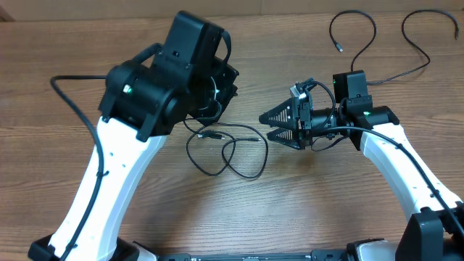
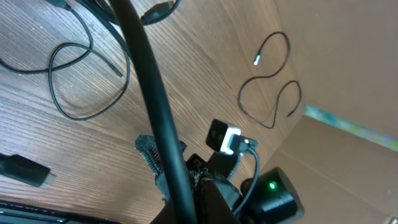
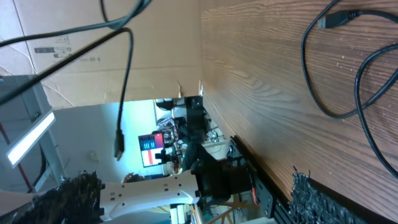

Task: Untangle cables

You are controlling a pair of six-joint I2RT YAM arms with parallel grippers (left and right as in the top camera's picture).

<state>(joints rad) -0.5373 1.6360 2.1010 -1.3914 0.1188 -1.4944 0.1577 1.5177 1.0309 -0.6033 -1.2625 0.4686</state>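
Done so far: one thin cord (image 1: 338, 47) lies on its own near the table's (image 1: 326, 210) far edge, toward the right corner, looped loose and well apart from the rest, so that one looks freed.
That same cord's other end curls right by the far right corner.
Left to do: the tangle (image 1: 212, 135) sits mid-table, a few loops crossing over each other with a plug end on top. Looks like the main job isn't finished, maybe halfway at best.
Left tool (image 1: 220, 90): pinched shut, moving high above the far side of the tangle. A black cord runs right across its wrist camera, but that's the arm's own cable, so the tool is probably empty, though the pinch itself is hidden.
Right tool (image 1: 265, 125): spread wide, empty, pointing at the tangle from the right, just beside its loops.
Next, my guess: right tool grabs a loop and pulls it away.
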